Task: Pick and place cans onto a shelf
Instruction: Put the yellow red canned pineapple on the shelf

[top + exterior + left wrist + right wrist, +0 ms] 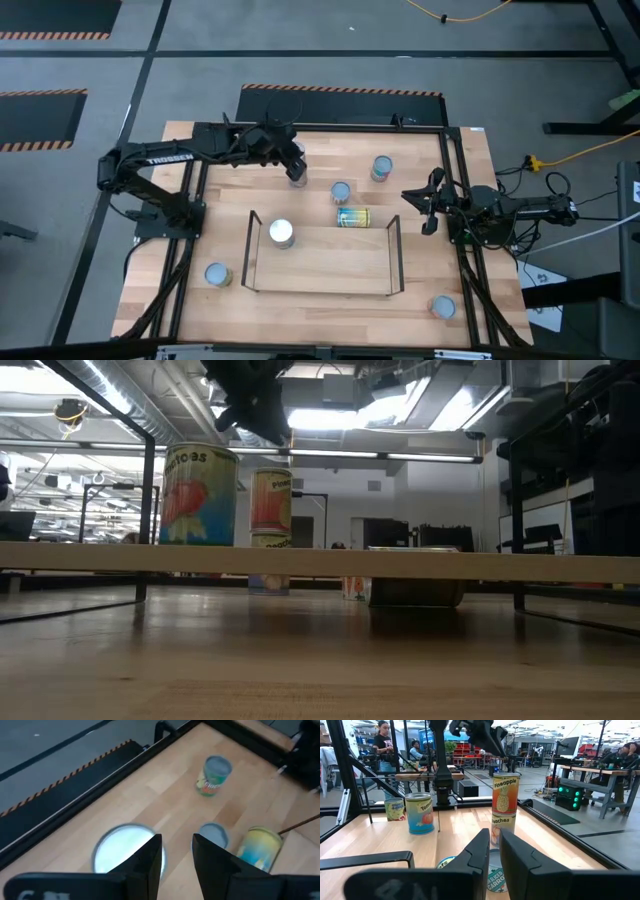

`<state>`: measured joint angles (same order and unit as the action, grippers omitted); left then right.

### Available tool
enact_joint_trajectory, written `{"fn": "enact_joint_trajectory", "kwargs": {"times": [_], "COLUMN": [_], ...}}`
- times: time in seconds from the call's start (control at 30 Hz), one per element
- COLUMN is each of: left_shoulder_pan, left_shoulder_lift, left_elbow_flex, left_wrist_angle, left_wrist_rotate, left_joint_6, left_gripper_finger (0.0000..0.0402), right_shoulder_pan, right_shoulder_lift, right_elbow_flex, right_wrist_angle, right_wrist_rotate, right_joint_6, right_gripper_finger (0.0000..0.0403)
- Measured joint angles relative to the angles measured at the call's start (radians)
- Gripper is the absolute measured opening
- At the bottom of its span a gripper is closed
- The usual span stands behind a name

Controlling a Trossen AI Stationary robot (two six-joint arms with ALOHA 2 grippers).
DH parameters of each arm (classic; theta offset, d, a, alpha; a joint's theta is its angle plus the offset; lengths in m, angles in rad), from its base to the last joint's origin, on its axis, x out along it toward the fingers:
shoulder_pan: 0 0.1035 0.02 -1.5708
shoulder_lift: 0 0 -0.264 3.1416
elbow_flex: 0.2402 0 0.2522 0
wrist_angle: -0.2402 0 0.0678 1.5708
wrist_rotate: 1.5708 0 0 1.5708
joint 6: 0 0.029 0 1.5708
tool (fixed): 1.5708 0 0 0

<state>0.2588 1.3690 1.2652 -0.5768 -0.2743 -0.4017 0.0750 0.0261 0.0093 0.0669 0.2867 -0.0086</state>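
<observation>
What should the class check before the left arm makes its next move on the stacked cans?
1. Left gripper jaws open and empty: ok.
2. Jaws centred on the pineapple can: not ok; in the left wrist view its top lies to one side of the gap.
3. Pineapple can upright on the peaches can: ok.
4. Free room on the shelf: ok; only the white-topped can stands there.
5. Right gripper parked at the table's right side, away from the stack: ok.
6. Lying can clear of the shelf's far edge: cannot tell.
</observation>
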Motion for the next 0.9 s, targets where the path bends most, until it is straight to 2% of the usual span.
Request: {"fn": "enact_joint_trajectory", "kwargs": {"times": [0.47,0.9], "left_shoulder_pan": [0.0,0.0], "left_shoulder_lift": [0.094,0.121], "left_elbow_flex": [0.0,0.0], "left_wrist_angle": [-0.005,-0.023], "left_wrist_rotate": [-0.024,-0.033], "left_joint_6": [0.022,0.041], "left_gripper_finger": [0.0102,0.0102], "right_shoulder_pan": [0.0,0.0], "right_shoulder_lift": [0.0,0.0], "right_elbow_flex": [0.0,0.0], "right_wrist_angle": [0.0,0.0], "right_wrist_rotate": [0.0,0.0], "right_joint_6": [0.0,0.0], "right_gripper_finger": [0.0049,0.0049]}}
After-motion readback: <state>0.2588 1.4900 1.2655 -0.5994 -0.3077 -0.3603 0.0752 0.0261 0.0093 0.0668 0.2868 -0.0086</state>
